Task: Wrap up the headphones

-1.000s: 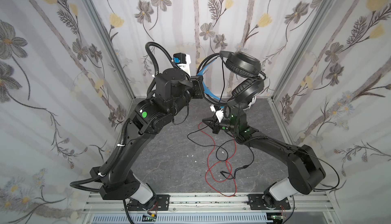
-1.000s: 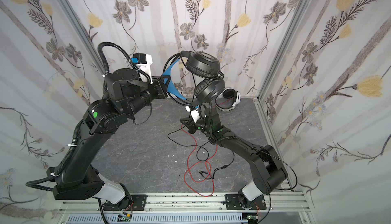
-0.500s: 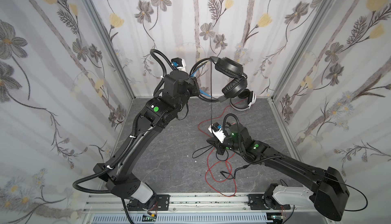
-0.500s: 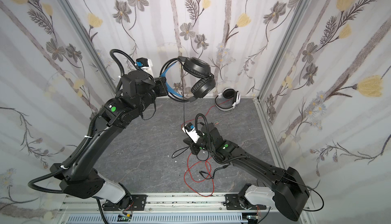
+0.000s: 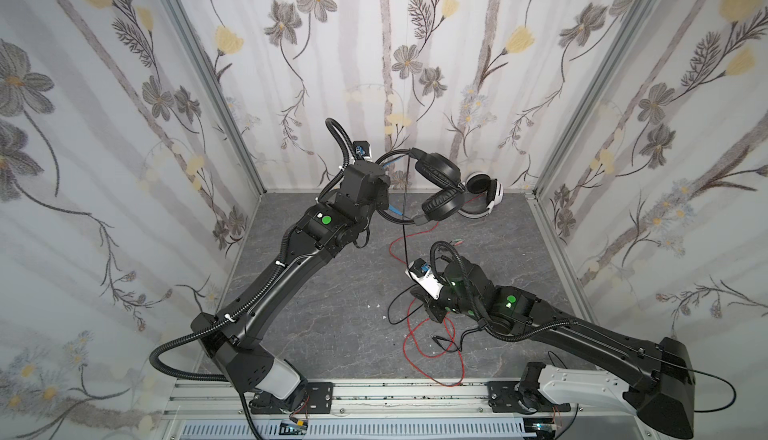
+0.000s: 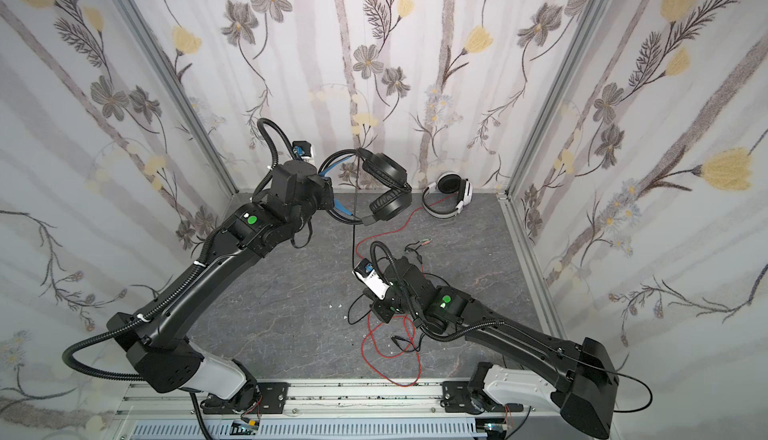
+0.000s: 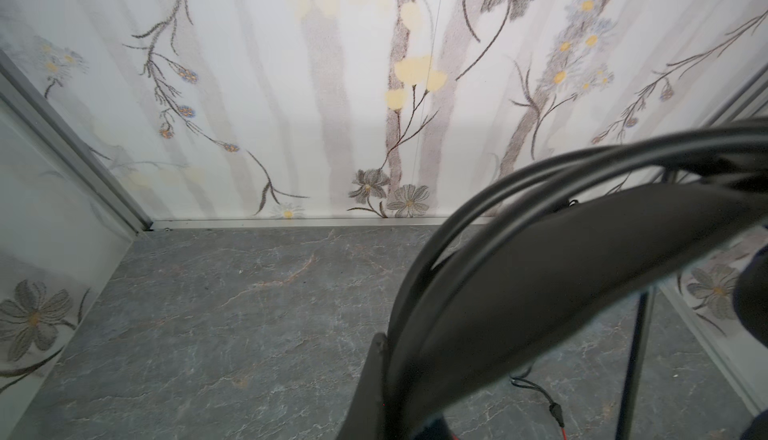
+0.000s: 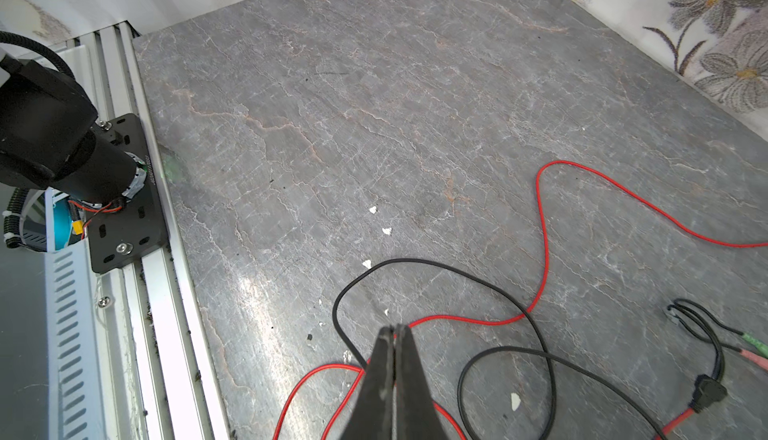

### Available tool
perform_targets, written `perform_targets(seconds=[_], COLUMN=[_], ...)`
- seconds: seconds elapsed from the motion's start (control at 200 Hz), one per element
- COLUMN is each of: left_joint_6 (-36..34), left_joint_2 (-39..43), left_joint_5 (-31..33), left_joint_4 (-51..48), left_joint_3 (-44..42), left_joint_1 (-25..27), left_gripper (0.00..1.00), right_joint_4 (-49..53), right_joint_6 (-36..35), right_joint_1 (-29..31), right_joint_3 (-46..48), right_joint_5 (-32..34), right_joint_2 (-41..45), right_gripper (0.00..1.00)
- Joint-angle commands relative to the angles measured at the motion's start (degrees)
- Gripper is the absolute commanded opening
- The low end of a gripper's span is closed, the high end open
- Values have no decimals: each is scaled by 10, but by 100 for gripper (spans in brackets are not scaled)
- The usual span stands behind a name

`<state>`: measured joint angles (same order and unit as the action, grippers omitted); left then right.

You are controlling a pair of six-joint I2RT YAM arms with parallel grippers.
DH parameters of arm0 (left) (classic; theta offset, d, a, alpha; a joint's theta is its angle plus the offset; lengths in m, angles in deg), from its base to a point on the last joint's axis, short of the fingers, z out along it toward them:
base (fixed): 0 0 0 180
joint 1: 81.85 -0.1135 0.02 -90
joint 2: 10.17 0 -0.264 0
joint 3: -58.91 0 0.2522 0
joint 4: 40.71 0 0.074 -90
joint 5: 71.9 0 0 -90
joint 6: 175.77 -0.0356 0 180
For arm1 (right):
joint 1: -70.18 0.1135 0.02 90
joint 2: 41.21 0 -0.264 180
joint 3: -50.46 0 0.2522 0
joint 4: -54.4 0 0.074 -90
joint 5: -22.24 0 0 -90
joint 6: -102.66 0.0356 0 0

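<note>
The black headphones point(image 5: 440, 184) hang in the air near the back wall. My left gripper point(image 5: 386, 197) is shut on their headband point(image 7: 540, 271); one of its fingers point(image 7: 370, 384) shows beside the band. Their black cable point(image 5: 406, 217) runs taut from the headset straight down to my right gripper point(image 8: 395, 328), which is well above the table with its jaws pressed together; the pinched stretch is hidden. Slack black cable point(image 8: 478, 284) loops beneath it. The white headphones point(image 5: 486, 197) lie at the back right, and their red cable point(image 5: 411, 334) trails forward across the table.
The grey stone table point(image 5: 332, 292) is walled on three sides by flowered panels. A metal rail point(image 5: 374, 392) with both arm bases runs along the front. Cable plugs point(image 8: 715, 388) lie on the table beside my right gripper.
My left arm has carried the black headphones lower and toward the back wall. My right gripper has moved toward the front of the table and slightly down, drawing the black cable straight.
</note>
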<state>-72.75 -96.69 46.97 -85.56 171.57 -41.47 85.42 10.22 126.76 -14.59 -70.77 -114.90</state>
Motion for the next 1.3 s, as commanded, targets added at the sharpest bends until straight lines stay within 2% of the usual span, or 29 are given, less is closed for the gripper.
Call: perform_targets(seconds=[0.0,0.335,0.48,0.605,0.739,0.969,1.299], left_joint_6=[-38,-179,-222,-239,-258,-274,-305], left_joint_2=[6,12,21,36,35,39,52], left_joint_5=[89,194,205,156,99,47,-53], left_joint_4=[102,89,82,73,37,-10,-98], left_joint_3=[-26,-106,-129,-146,-150,-152,-160], left_joint_1=[10,66,73,73,77,78,78], left_gripper=[0,0,0,0,0,0,0], right_joint_4=[52,162,189,202,237,270,254], right_joint_6=[-36,-65,-71,-79,-110,-171,-188], right_joint_1=[4,4,3,4,4,3,14], right_joint_3=[-29,-117,-136,-153,-188,-222,-228], right_joint_5=[3,83,94,113,161,276,435], right_joint_2=[4,-3,-1,0,-11,-18,-18], right_gripper=[0,0,0,0,0,0,0])
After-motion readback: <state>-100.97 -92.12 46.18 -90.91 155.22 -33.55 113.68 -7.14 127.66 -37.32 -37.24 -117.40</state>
